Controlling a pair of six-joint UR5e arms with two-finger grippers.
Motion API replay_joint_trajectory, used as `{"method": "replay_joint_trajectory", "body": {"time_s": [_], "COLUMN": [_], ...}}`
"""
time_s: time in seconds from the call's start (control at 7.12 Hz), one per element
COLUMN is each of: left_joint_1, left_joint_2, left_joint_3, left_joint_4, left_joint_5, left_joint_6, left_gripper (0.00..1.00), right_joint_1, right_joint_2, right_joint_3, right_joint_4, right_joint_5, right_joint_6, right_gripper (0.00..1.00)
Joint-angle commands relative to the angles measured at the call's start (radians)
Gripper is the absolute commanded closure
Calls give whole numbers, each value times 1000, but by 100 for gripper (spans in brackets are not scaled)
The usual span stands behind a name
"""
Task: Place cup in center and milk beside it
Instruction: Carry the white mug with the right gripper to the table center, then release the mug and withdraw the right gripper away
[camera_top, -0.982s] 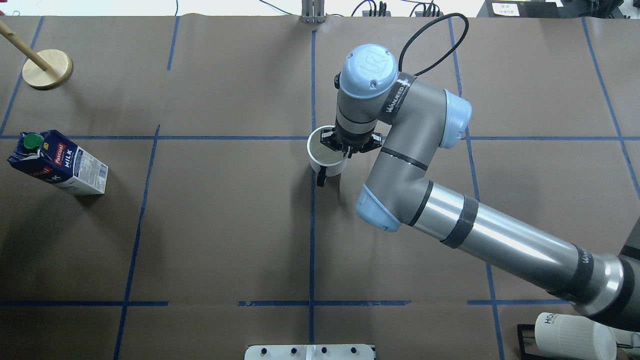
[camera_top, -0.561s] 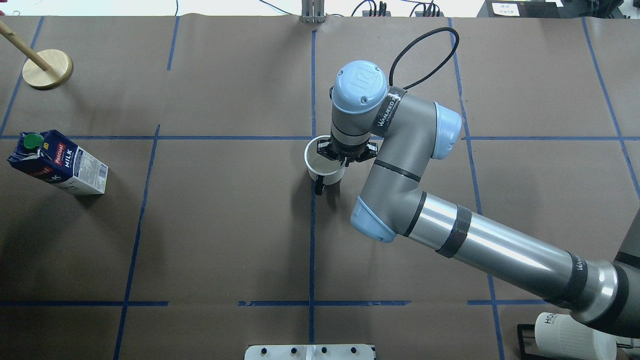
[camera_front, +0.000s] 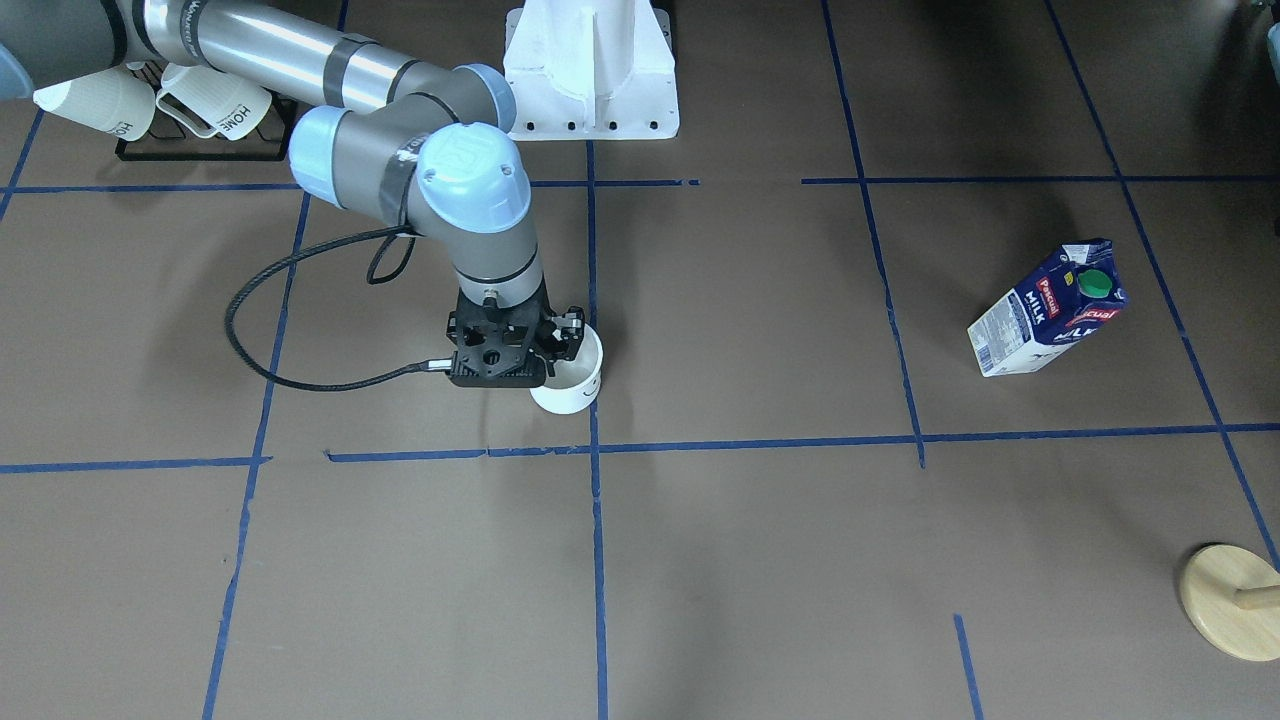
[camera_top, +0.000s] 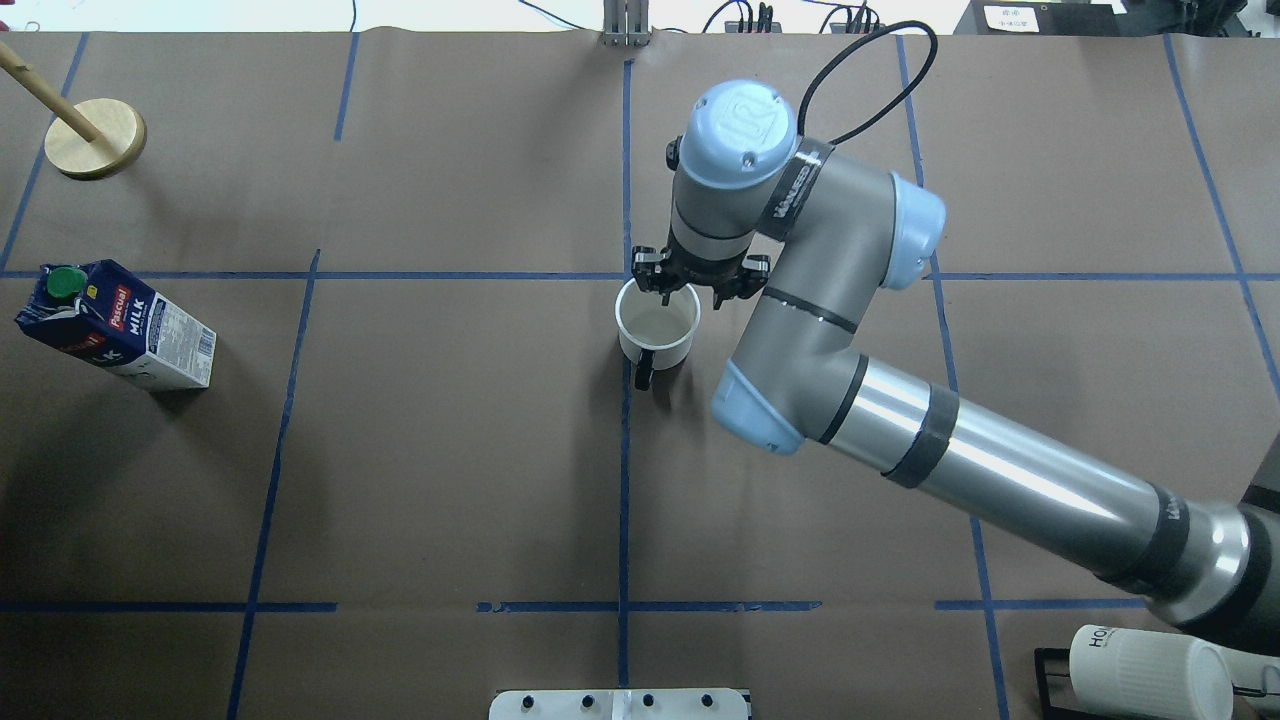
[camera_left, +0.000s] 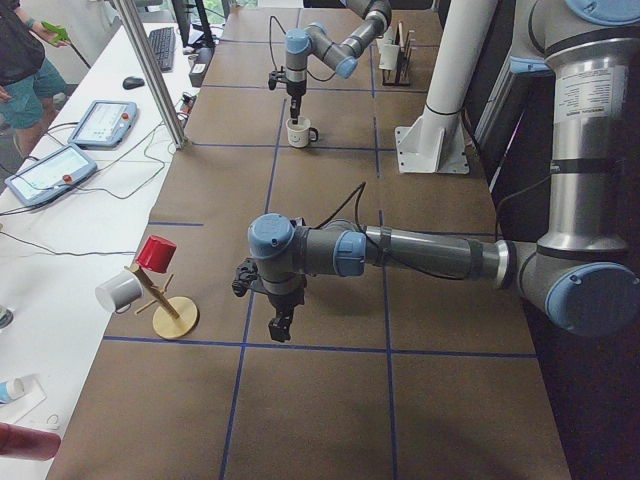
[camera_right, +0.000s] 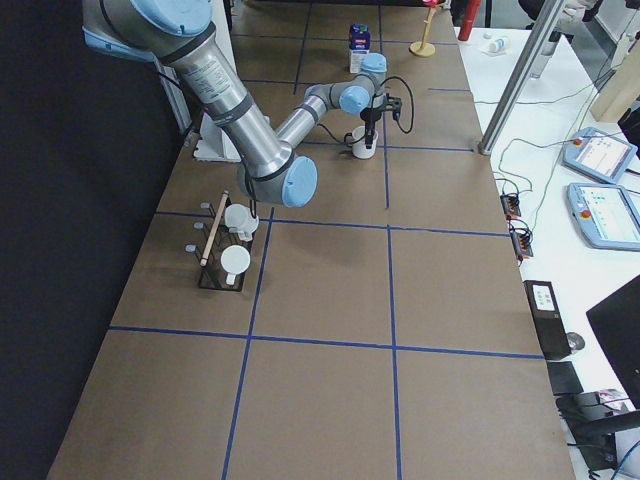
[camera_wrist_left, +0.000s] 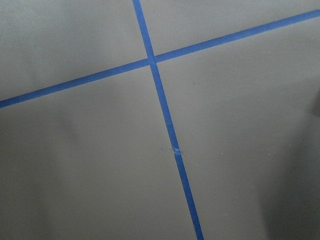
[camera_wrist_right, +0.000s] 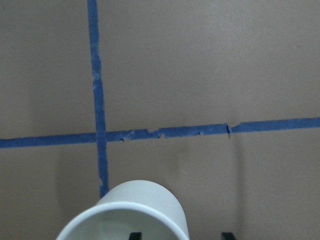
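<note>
The right gripper (camera_top: 691, 296) is hovering over the cup (camera_top: 657, 328), jaws apart astride its rim. The milk (camera_top: 115, 325) is standing well left of the cup. I cannot tell how the left gripper (camera_left: 281, 326) is holding its jaws.

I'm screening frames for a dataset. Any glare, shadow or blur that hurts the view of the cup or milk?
Overhead: sharp; glare streak on the right arm; right gripper overlaps only the rim of the cup; milk throws a soft shadow. Front-facing: gripper covers part of the cup. Right wrist: cup cropped at the bottom edge. Exterior right: left side black.
</note>
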Motion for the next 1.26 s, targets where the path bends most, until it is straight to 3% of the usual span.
{"method": "replay_joint_trajectory", "body": {"time_s": [0.0, 0.28, 0.56, 0.7, 0.84, 1.12], "left_joint_1": [2, 2, 2, 0, 0, 2], "left_joint_2": [-11, -43, -109, -112, -118, -121], "left_joint_3": [0, -10, -6, -26, -20, -58], "left_joint_4": [-9, -15, -40, -35, -32, -38], "left_joint_5": [17, 13, 2, -3, -75, -95], "left_joint_6": [-8, -8, -8, -9, -12, -100], "left_gripper": [0, 0, 0, 0, 0, 0], "right_joint_1": [122, 238, 395, 478, 572, 735], "right_joint_2": [-14, -109, -217, -293, -412, -632], "right_joint_3": [51, 168, 271, 301, 331, 341], "right_joint_4": [-13, -163, -357, -410, -407, -395], "right_joint_5": [131, 168, 170, 219, 268, 287], "right_joint_6": [-63, -303, -691, -884, -1062, -1392], "right_gripper": [0, 0, 0, 0, 0, 0]}}
